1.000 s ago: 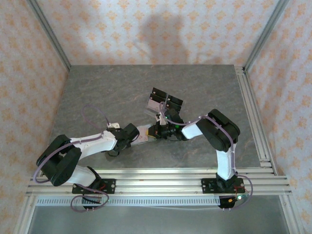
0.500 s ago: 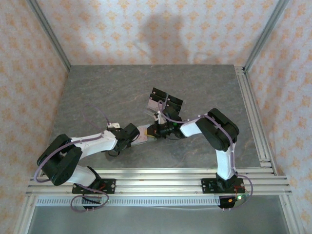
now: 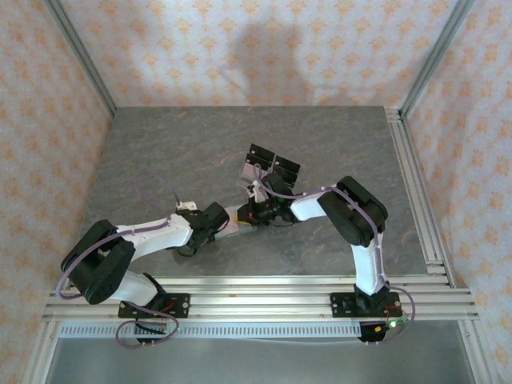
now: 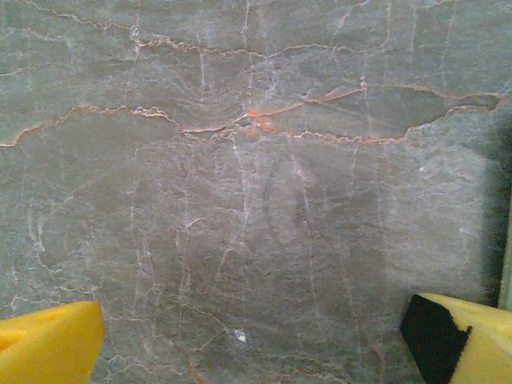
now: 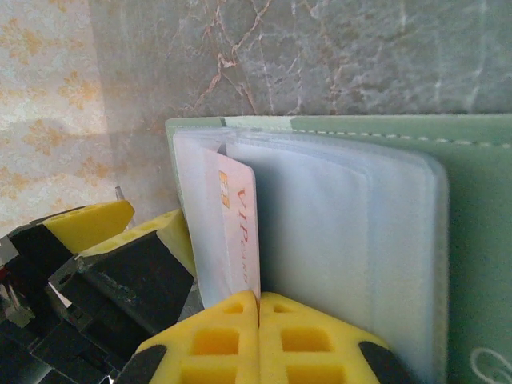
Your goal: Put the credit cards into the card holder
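Right gripper (image 5: 258, 310): pressed together, pinching one edge of a card (image 5: 240, 232). The card stands among the clear sleeves (image 5: 336, 240) of the open green holder (image 5: 480, 240). Left gripper (image 4: 256, 340): spread wide, holding nothing, over the tabletop (image 4: 240, 200) just beside the holder.

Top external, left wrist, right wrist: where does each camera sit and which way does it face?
Top external: above and behind the arms, looking down on the table; both arms show.
Left wrist: on the left arm, facing down at bare marble; the open left gripper shows yellow fingertips in the lower corners.
Right wrist: on the right arm, facing the card holder; the right gripper is shut on a credit card.
Shared: both wrist views show the marble table.
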You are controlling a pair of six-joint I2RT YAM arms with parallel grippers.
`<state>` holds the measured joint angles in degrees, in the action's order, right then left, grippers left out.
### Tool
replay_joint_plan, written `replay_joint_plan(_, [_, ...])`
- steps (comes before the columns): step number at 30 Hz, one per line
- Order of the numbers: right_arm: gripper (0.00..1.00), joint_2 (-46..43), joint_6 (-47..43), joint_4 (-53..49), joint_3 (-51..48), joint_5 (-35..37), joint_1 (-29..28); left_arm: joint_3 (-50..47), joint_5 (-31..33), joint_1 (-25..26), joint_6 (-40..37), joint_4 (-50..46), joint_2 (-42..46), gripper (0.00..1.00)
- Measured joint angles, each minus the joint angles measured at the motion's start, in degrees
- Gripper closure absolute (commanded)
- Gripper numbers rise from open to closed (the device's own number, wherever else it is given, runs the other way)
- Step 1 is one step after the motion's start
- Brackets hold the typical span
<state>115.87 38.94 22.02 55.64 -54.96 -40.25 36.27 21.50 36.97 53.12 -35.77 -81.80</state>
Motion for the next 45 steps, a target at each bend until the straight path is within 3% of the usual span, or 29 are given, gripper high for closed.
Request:
replay_joint_plan(3, [0.76, 0.0, -0.6, -0.6, 0.5, -0.6, 0.0, 0.0, 0.0, 0.0, 0.0, 0.0, 0.0, 0.0])
replay_joint_plan(8, [0.58, -1.7, -2.6, -2.8, 1.3, -0.8, -0.6, 0.0, 0.0, 0.0, 0.0, 0.0, 0.0, 0.0])
replay_joint_plan(30, [0.56, -12.3, -14.4, -30.0, 2.5, 10.4, 2.7, 1.0, 0.0, 0.0, -0.2, -1.1, 0.3, 0.0])
replay_joint_plan(34, [0.65, -13.8, -17.4, -36.1, 6.4, 14.3, 2.4, 3.0, 0.0, 0.0, -0.7, -0.9, -0.5, 0.0])
replay_joint_plan(37, [0.85, -13.8, -19.7, -40.7, 9.7, 18.2, 1.5, 4.0, 0.0, 0.0, -0.7, -0.6, -1.7, 0.0])
replay_joint_plan(39, [0.93, -13.7, -21.0, -43.3, 11.4, 20.3, 0.6, 4.2, -0.1, 0.0, -0.7, -0.3, -2.3, 0.0])
replay_joint_plan(45, [0.99, -10.6, -23.3, -47.6, 14.5, 24.1, -1.8, 4.4, -0.3, 0.0, -1.1, 0.4, -3.9, 0.0])
